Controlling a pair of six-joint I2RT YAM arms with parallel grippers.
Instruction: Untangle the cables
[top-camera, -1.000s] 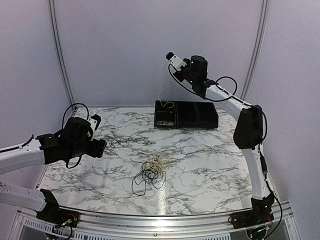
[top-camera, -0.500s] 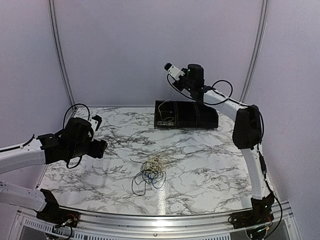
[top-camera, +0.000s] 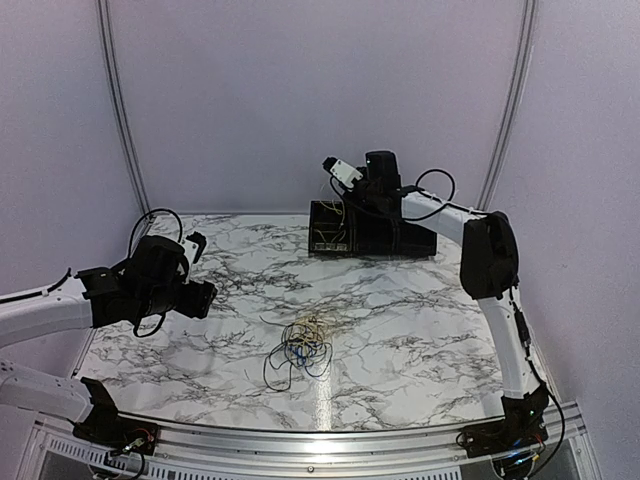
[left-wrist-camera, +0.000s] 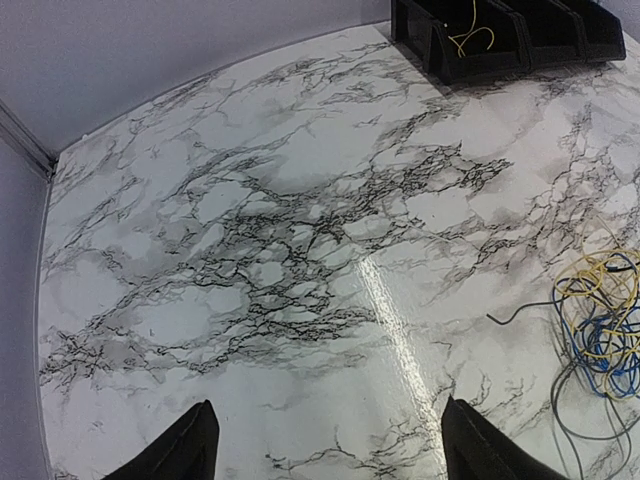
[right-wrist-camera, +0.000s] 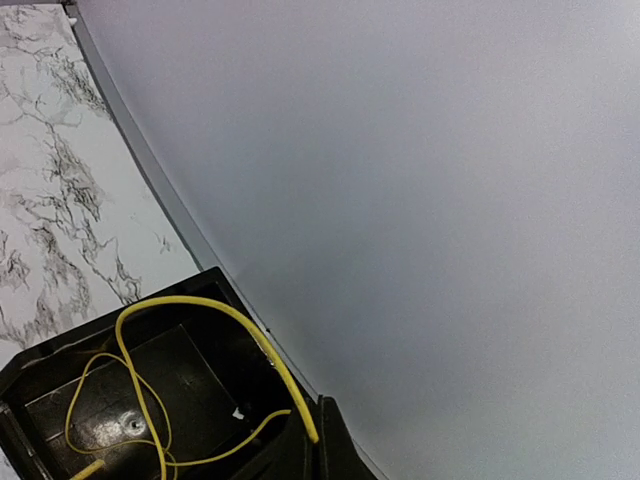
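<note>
A tangle of yellow, blue and black cables (top-camera: 303, 343) lies on the marble table near the front middle; it also shows at the right edge of the left wrist view (left-wrist-camera: 600, 335). My right gripper (top-camera: 352, 196) is shut on the end of another yellow cable (right-wrist-camera: 255, 335), just above the left compartment of the black bin (top-camera: 405, 238). That cable loops down into the compartment (right-wrist-camera: 70, 385). My left gripper (left-wrist-camera: 330, 455) is open and empty, low over the table's left side (top-camera: 200, 278), apart from the tangle.
The black bin (left-wrist-camera: 520, 45) with three compartments stands at the back middle against the wall. A metal rail runs along the table's edges. The purple wall closes the back and sides.
My right gripper has come down and slightly left towards the bin, lowering the yellow cable into the left compartment. The left arm and the tangle have not moved.
</note>
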